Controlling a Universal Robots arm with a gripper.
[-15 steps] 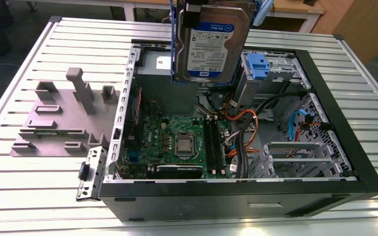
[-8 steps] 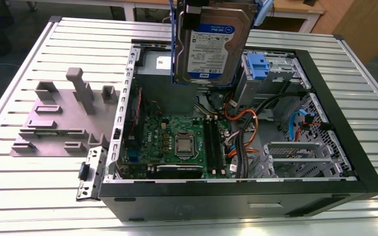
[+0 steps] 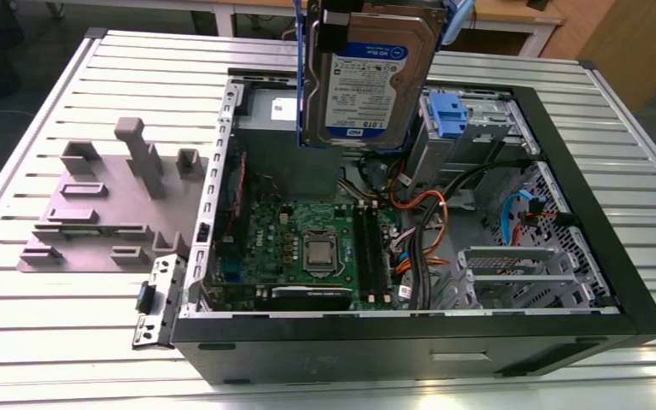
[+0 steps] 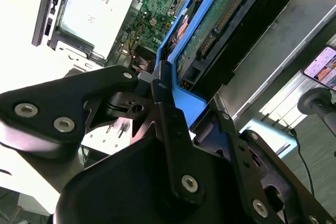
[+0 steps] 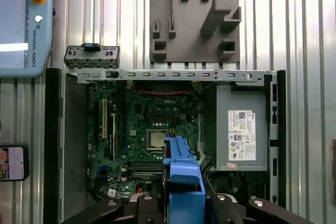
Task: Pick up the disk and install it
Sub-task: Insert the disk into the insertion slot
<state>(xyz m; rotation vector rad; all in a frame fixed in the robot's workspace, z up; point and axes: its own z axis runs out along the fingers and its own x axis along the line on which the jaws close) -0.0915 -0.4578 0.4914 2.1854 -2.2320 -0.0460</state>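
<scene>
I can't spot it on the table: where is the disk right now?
In the exterior view the disk hangs upright in the gripper at top centre, above the open computer case, near the blue latch.

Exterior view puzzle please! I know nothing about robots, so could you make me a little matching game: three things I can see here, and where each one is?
Things
1. disk
2. grey fixture
3. processor

Places
A. lying on the table, at the exterior view's left of the case
B. held upright in the air over the open case
C. on the green board inside the case

Pairs: 1-B, 2-A, 3-C
</scene>
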